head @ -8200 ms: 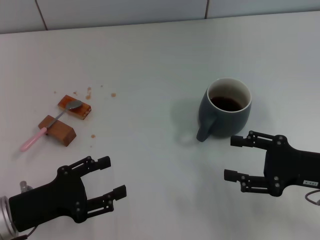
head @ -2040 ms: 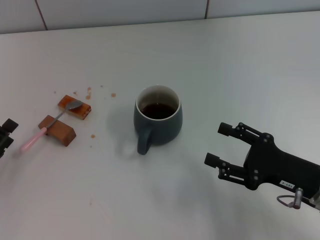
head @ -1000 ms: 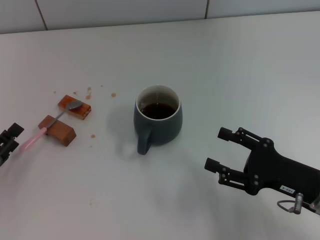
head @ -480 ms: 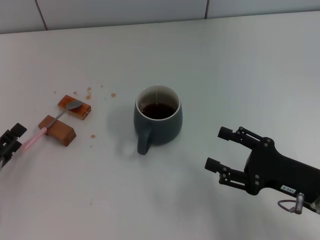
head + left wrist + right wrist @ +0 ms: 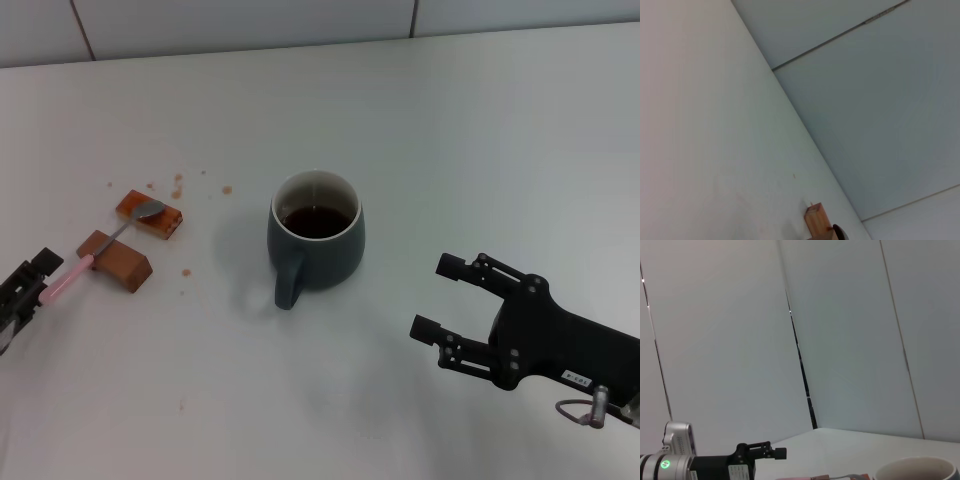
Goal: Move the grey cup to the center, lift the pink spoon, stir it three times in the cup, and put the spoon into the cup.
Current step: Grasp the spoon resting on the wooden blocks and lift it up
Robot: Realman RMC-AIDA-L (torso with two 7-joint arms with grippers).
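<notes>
The grey cup [image 5: 315, 240] stands in the middle of the table, handle toward me, with dark liquid inside. Its white rim [image 5: 917, 469] shows in the right wrist view. The pink spoon [image 5: 70, 274] lies at the left across two brown blocks, its silver bowl on the far block. My left gripper [image 5: 36, 284] is low at the table's left edge, open, its fingertips beside the end of the pink handle. It also shows in the right wrist view [image 5: 771, 452]. My right gripper [image 5: 440, 298] is open and empty, to the right of the cup and nearer me.
Two brown blocks carry the spoon: a near one [image 5: 115, 260] and a far, orange-topped one [image 5: 150, 216]. One block [image 5: 816, 221] shows in the left wrist view. Brown crumbs [image 5: 178, 186] lie behind the blocks. A tiled wall runs along the table's far edge.
The cup went from the right to the middle of the table and my right gripper let it go. My left gripper has crept right toward the end of the pink handle.
</notes>
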